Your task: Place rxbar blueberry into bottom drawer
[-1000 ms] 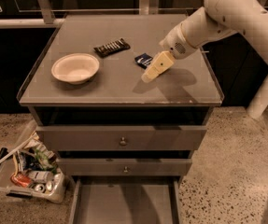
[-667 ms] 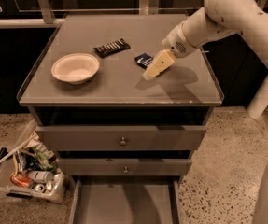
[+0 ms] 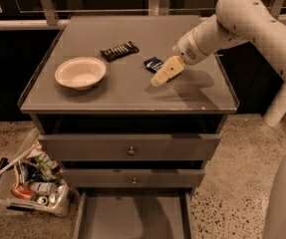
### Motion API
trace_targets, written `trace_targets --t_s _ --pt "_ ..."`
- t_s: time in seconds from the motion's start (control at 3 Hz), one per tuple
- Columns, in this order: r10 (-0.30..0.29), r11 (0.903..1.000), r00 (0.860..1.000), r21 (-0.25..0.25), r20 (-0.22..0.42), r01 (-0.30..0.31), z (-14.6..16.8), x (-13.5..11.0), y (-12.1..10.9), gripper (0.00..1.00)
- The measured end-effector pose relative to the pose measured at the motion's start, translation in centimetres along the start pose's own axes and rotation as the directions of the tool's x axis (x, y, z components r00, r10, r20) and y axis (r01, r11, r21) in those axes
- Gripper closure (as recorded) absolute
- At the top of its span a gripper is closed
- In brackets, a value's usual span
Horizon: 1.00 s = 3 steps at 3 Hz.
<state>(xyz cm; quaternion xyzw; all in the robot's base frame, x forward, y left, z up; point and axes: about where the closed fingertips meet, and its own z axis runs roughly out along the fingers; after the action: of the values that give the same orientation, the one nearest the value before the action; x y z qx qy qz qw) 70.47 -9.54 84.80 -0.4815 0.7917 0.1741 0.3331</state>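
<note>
Gripper (image 3: 158, 79) just beside blue bar (image 3: 153, 63) on table (image 3: 112, 91); its opening cannot be told; straddle the blue bar's narrow width before closing.

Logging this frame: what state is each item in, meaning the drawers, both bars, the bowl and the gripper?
rxbar blueberry: lying flat on the cabinet top, not yet in a drawer.
bottom drawer: pulled open.
middle drawer: shut.
top drawer: shut.
bowl: upright on the cabinet top.
black-brown bar: lying flat, behind the bowl.
gripper: angled down over the cabinet top, right beside the rxbar blueberry.
</note>
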Motion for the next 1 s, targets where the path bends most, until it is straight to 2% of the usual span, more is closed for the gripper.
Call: trace_targets --t_s 0.33,0.67,1.0 --pt "0.026 0.9996 1.000 -0.015 0.017 -0.026 1.20 -0.10 0.19 0.00" --pt "0.052 0.9986 0.998 -0.009 0.018 -0.052 1.76 -0.01 0.10 0.00" --pt "0.052 0.9986 0.998 -0.009 0.018 -0.052 1.77 -0.01 0.10 0.19"
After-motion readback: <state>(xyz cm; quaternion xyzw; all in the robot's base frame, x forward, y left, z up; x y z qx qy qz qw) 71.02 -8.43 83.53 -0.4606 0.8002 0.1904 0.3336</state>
